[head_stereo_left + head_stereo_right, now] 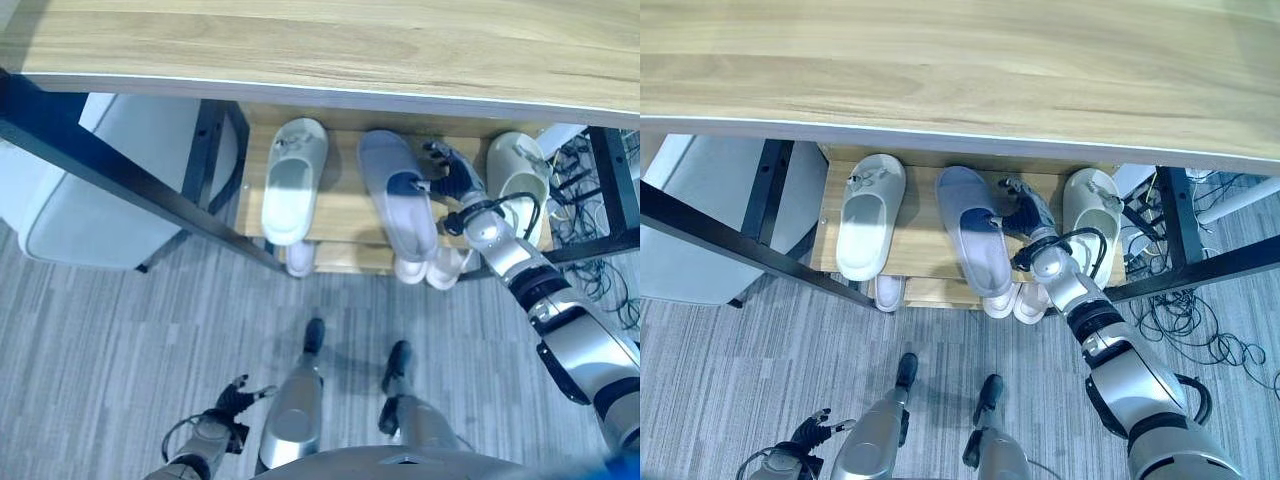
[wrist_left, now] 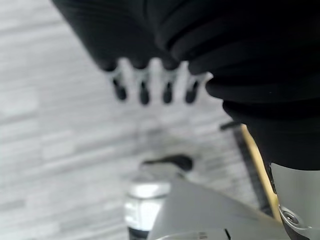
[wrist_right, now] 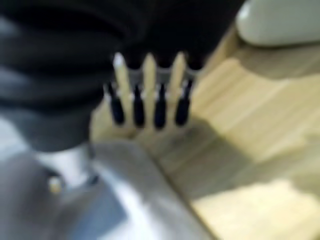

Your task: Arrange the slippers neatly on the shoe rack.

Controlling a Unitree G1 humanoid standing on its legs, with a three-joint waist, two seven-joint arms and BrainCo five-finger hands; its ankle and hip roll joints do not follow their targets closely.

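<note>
Wooden shoe rack (image 1: 345,215) shelf: right hand (image 1: 452,180), fingers partly curled, touches the grey slipper (image 1: 398,195) at mid-shelf; soft, light, best gripped by its strap. Left hand (image 1: 232,402) hangs relaxed.

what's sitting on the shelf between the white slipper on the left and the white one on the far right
A grey-blue slipper, with the right hand at its side, between the left white slipper and right white slipper, seen in both eye views.

Wooden shoe rack shelf (image 1: 345,215), grey slipper (image 1: 398,195) against the right hand's fingers (image 1: 440,160), white slippers (image 1: 293,180) either side
</note>
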